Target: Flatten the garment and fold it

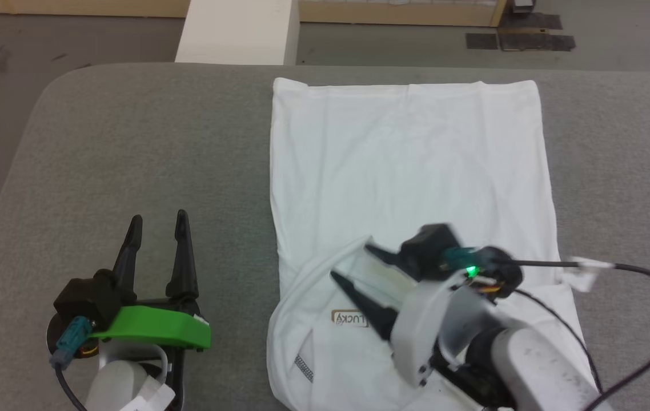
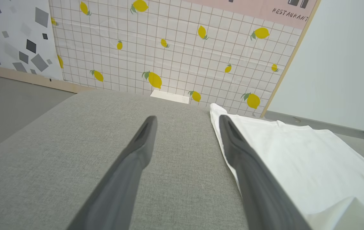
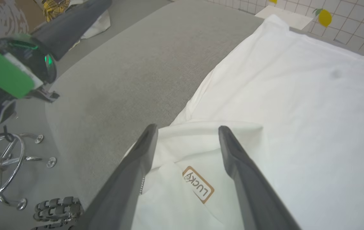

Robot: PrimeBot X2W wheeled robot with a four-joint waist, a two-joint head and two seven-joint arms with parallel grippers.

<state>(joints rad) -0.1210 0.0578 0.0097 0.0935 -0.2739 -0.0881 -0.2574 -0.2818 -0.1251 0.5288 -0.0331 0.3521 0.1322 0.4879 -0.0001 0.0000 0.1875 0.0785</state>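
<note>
Right wrist view shows the right hand (image 3: 186,127) spread wide, empty, over the garment (image 3: 281,95) near its LUCKY patch (image 3: 198,184).

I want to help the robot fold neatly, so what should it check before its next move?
1. Is the right pincer open and empty? ok.
2. Is the left pincer open and empty, over the grey fabric-covered table beside the white soft shirt? ok.
3. Does the far half of the shirt lie flat? ok.
4. Is the near end by the small tan rectangular LUCKY patch smooth? not ok, the cloth is bunched into a ridge there.
5. Is the shirt's near edge fully on the table? cannot tell, the right arm hides it.
</note>
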